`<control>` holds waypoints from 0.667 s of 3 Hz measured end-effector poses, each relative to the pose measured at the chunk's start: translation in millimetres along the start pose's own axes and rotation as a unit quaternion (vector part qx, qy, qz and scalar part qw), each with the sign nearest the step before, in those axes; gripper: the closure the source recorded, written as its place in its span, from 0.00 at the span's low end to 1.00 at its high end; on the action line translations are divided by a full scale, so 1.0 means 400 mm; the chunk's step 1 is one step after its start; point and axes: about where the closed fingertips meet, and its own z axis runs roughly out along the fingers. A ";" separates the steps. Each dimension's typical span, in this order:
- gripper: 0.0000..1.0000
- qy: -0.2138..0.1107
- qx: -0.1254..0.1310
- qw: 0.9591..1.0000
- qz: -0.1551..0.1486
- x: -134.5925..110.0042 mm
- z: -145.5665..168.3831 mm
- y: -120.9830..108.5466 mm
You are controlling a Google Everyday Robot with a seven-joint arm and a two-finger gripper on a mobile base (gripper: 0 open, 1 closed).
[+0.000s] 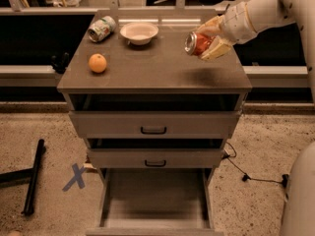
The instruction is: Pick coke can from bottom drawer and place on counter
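My gripper [207,39] is shut on the coke can [197,43], a red can with a silver end facing left. It holds the can tilted on its side, a little above the right rear part of the counter [152,73]. The can's shadow falls on the counter below it. The bottom drawer [155,200] is pulled out wide and its bare floor holds nothing.
On the counter lie a green-and-white can [101,28] on its side at the back left, a white bowl [139,32] behind the middle, and an orange [97,63] at the left. The two upper drawers [153,130] stand slightly ajar. A black stand [33,176] lies on the floor left.
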 end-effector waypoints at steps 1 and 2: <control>1.00 0.015 -0.037 0.999 0.035 -0.011 0.038 0.023; 1.00 0.028 -0.074 0.995 0.053 -0.021 0.069 0.040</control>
